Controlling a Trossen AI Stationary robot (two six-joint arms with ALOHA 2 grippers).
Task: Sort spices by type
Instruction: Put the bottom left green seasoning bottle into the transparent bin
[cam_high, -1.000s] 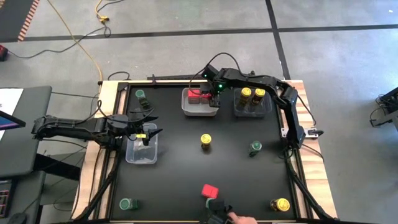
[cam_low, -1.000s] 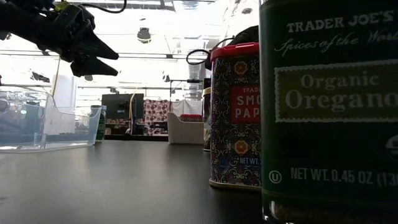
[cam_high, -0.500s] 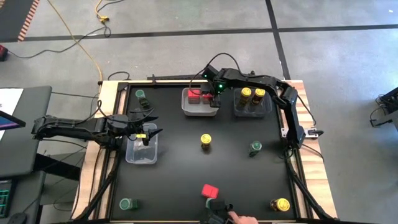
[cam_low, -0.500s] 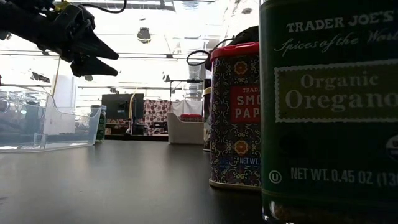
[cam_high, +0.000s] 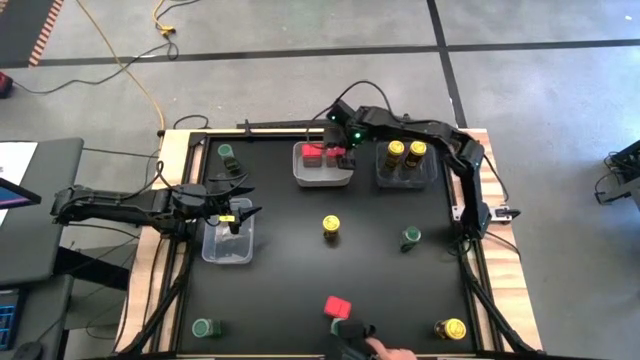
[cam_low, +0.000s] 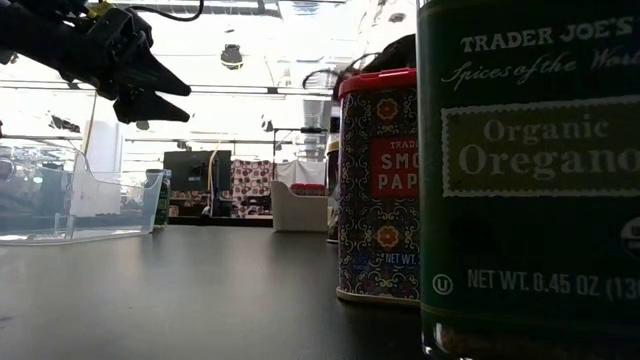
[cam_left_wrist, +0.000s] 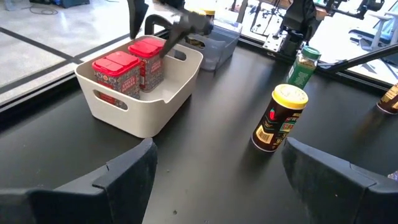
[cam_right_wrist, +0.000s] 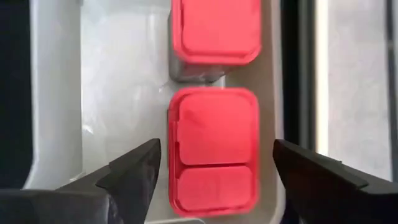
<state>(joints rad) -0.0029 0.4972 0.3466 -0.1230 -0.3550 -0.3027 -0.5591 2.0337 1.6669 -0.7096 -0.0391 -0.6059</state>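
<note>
1. Since a second ago, right gripper (cam_right_wrist: 213, 171) has let go; jaws now apart above two red boxes (cam_right_wrist: 213, 149) in the white bin (cam_high: 322, 176).
2. Left gripper (cam_high: 238, 203) hovers over a clear tray (cam_high: 226, 247), jaws apart, empty.
3. Yellow jar (cam_high: 331, 226) and green jar (cam_high: 411, 238) stand loose mid-table.

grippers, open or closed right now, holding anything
Left gripper: open, empty, above the clear tray.
Right gripper: open, empty, above the red boxes.
</note>
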